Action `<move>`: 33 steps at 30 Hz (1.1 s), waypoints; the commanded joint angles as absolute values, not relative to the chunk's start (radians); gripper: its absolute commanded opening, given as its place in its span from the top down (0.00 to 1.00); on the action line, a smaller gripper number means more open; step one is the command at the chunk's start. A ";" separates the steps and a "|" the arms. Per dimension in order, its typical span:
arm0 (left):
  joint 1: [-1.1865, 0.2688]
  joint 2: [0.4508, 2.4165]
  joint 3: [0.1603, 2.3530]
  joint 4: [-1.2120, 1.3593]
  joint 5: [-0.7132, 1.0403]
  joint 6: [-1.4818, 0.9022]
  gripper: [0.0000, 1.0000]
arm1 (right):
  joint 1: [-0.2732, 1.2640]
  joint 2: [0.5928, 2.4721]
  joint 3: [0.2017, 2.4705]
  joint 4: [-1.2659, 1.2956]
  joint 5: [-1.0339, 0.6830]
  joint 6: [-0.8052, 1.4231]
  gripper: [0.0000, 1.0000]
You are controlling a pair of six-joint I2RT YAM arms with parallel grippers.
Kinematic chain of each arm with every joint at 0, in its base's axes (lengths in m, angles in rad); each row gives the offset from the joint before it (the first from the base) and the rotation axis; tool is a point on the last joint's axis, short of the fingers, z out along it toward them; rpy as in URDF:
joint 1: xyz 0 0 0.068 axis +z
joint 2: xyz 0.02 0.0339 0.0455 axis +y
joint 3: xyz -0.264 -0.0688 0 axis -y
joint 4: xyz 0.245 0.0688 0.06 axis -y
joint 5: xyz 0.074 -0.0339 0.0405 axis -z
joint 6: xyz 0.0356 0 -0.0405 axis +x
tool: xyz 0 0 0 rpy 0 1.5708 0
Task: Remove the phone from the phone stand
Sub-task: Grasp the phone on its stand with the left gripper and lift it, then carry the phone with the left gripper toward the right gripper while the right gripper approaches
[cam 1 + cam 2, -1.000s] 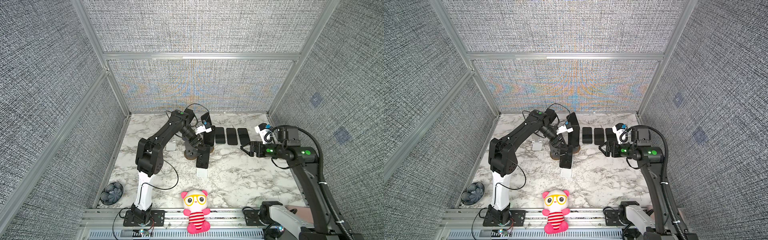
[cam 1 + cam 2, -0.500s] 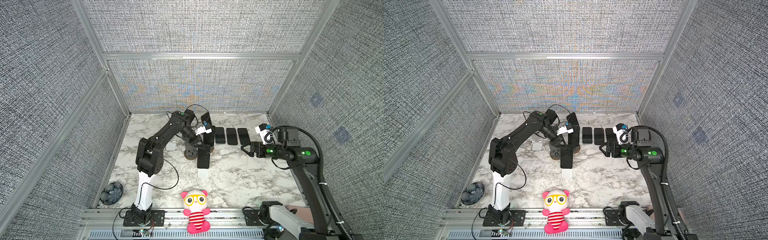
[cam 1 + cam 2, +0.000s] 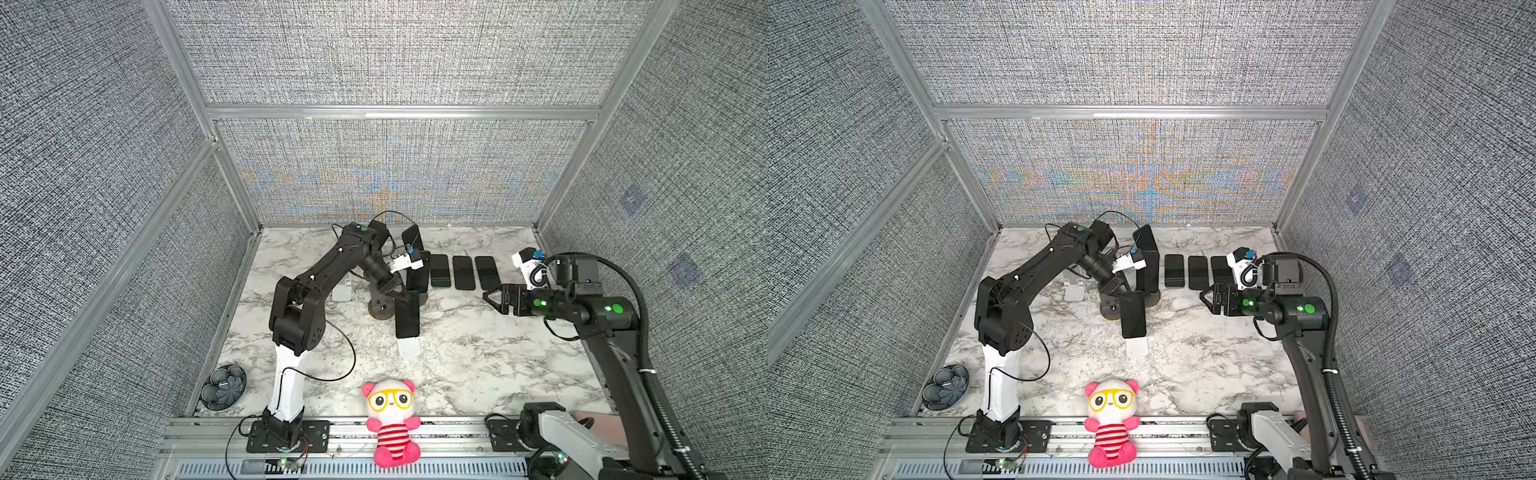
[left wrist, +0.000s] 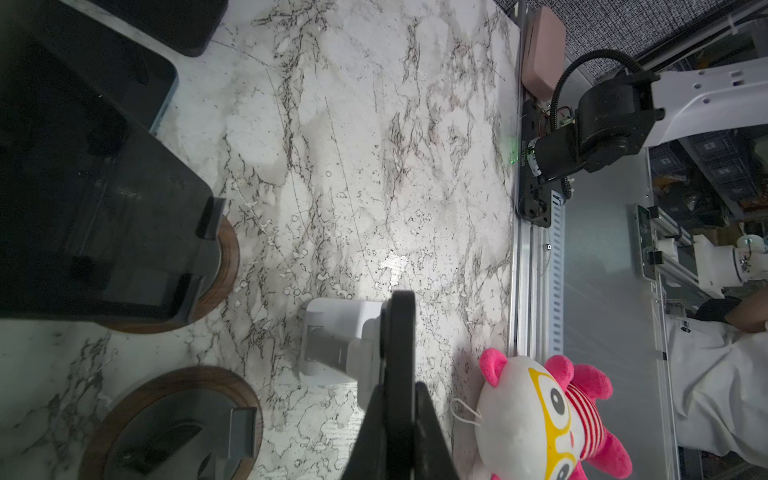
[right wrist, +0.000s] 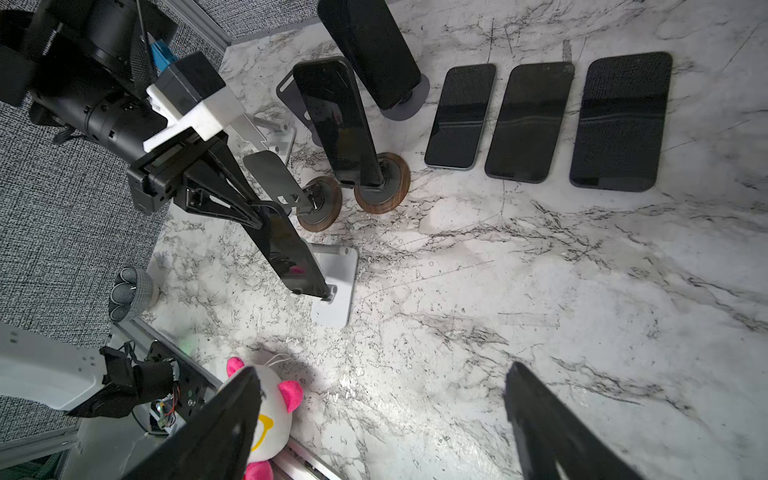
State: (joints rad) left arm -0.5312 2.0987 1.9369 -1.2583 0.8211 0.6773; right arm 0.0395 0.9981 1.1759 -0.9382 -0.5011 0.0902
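A black phone [image 3: 407, 316] [image 3: 1133, 314] leans on a white phone stand [image 3: 409, 347] [image 3: 1137, 347] near the middle of the marble table. My left gripper [image 3: 401, 293] [image 3: 1122, 291] is shut on the phone's upper edge. In the left wrist view the phone [image 4: 398, 332] shows edge-on between the fingers [image 4: 428, 419], with the stand [image 4: 332, 336] behind it. In the right wrist view the phone's [image 5: 291, 253] lower end sits at the stand's [image 5: 336, 291] lip. My right gripper [image 3: 492, 297] [image 5: 382, 372] hovers open and empty to the right.
Two wooden-based stands sit behind: one holds a phone [image 3: 417, 270], the other [image 3: 380, 309] is empty. Three phones [image 3: 463, 272] lie flat at the back right. A small white stand [image 3: 340, 291], a plush toy [image 3: 392, 419] and a dark bowl [image 3: 223, 386] sit nearer the edges.
My left gripper's jaws have closed onto the top of the phone. The phone and stand have barely shifted. The right arm has stayed in place.
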 commanded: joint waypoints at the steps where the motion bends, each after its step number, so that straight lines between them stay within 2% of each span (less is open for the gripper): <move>1: -0.530 2.072 1.939 -1.249 0.814 0.681 1.00 | 0.049 0.994 1.169 -0.925 -0.490 0.085 0.17; 5: -0.530 2.037 1.954 -1.204 0.820 0.582 1.00 | 0.094 1.006 1.182 -0.905 -0.469 0.085 0.19; 14: -0.529 1.916 1.954 -1.150 0.888 0.338 1.00 | 0.307 1.081 1.260 -0.867 -0.315 0.047 0.22; 19: -0.530 1.812 1.852 -0.980 0.885 0.082 1.00 | 0.434 1.128 1.303 -0.856 -0.230 0.014 0.24; 28: -0.514 1.766 1.692 -0.776 1.038 -0.312 1.00 | 0.591 1.222 1.387 -0.885 -0.186 -0.039 0.24; 33: -0.507 1.688 1.498 -0.452 1.071 -0.552 1.00 | 0.639 1.299 1.437 -0.909 -0.170 -0.034 0.15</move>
